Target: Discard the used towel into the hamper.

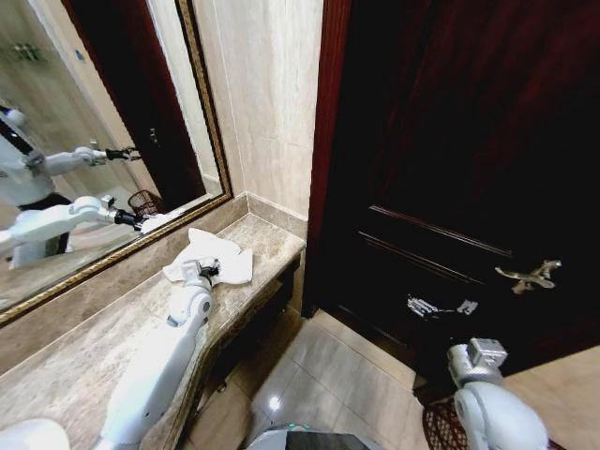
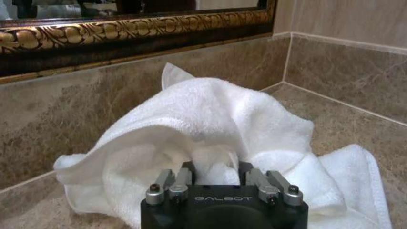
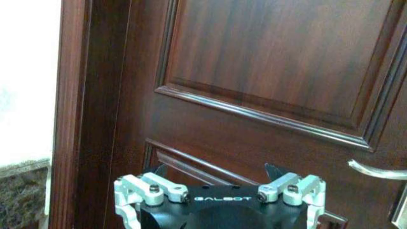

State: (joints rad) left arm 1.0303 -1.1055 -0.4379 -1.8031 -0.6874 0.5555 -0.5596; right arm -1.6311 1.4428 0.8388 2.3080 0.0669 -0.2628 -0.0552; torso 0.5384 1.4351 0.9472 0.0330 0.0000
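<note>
Meanwhile, left tool (image 2: 215, 172) is closing on the white towel (image 2: 210, 124); right tool (image 3: 219, 188) hangs spread wide.

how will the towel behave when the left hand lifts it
Probably floppy: the towel lies crumpled in soft folds on the counter, so it should sag and trail. Likely light, being thin terry. The left hand is closing on a fold, so the loose corners may drag.

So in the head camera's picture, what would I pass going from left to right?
Mirror → left gripper on the white towel on the counter → dark door → door handle. The hamper sits low, beside the right arm.
</note>
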